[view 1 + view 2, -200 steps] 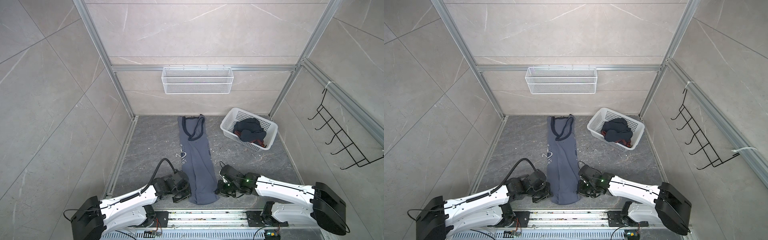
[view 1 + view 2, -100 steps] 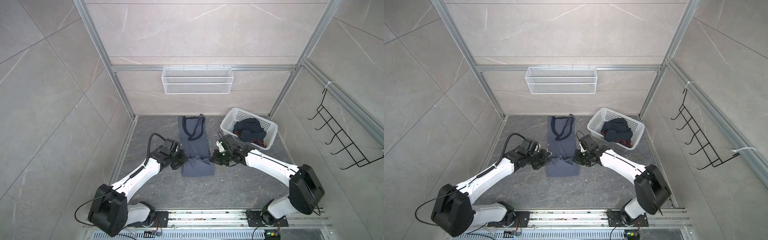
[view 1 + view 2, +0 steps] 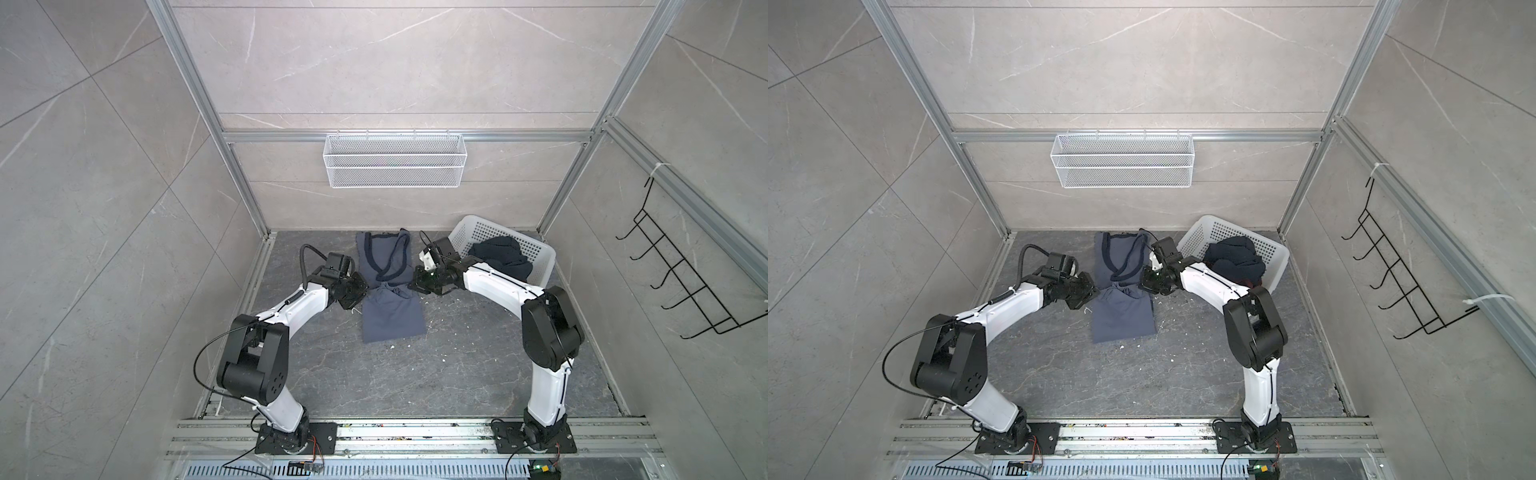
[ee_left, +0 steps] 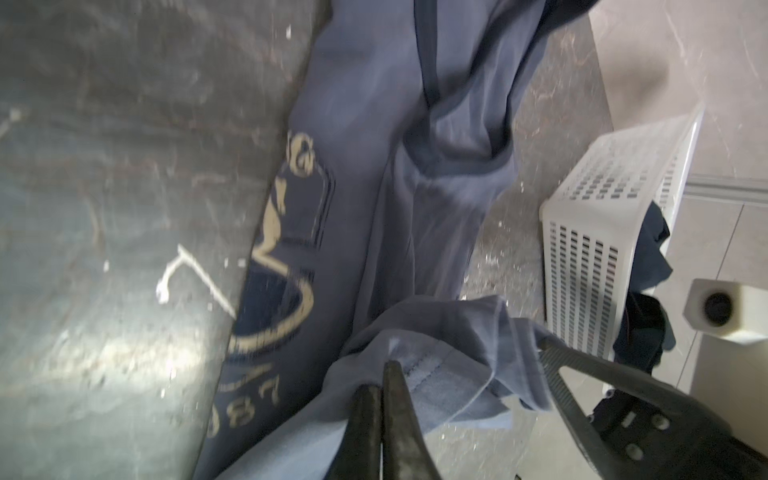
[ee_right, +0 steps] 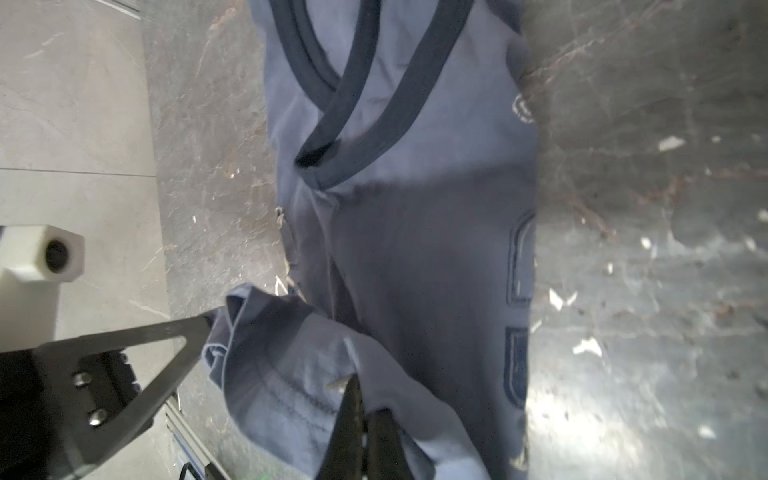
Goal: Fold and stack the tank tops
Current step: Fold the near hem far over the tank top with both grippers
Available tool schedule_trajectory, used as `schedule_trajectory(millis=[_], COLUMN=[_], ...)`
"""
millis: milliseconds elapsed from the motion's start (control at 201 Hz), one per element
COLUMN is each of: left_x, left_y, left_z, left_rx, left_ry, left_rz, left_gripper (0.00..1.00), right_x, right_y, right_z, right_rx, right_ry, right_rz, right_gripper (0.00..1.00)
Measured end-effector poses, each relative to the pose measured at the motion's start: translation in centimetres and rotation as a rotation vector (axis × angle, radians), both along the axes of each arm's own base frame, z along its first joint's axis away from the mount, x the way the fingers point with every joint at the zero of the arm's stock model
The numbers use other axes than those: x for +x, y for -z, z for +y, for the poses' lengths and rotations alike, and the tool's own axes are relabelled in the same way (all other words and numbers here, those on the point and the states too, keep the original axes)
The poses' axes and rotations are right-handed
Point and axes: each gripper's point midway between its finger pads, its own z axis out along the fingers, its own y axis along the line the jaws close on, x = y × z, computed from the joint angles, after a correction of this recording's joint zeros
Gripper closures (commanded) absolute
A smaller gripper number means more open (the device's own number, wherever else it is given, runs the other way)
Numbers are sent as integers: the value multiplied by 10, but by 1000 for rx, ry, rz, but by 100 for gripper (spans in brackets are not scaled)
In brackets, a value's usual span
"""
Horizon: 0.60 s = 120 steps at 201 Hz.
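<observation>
On the floor — left gripper, right gripper pinch blue top (half-folded).

Robotics lab cell: aluminium framing, stone-look panels, rail-mounted arms.

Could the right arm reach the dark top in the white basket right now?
Probably not yet: the right fingers are clamped on the slate-blue tank top. Otherwise the way looks free: the white basket sits beside that arm, open-topped, the dark navy top uncovered.
</observation>
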Motion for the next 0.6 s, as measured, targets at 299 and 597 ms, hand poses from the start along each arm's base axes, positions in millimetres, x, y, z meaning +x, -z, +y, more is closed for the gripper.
schedule_trajectory(millis=[299,597], left_x=[40,60], left_y=[15,20], left_z=[1,-6], left_rx=[2,0], left_ry=[-10,11], left_rz=[2,-7], left_gripper=[100,100], right_x=[30,39], right_y=[5,13], right_z=[4,-4], right_rx=[-2,-22], right_ry=[9,33], right_rz=[-24,-19], right_gripper=[100,100])
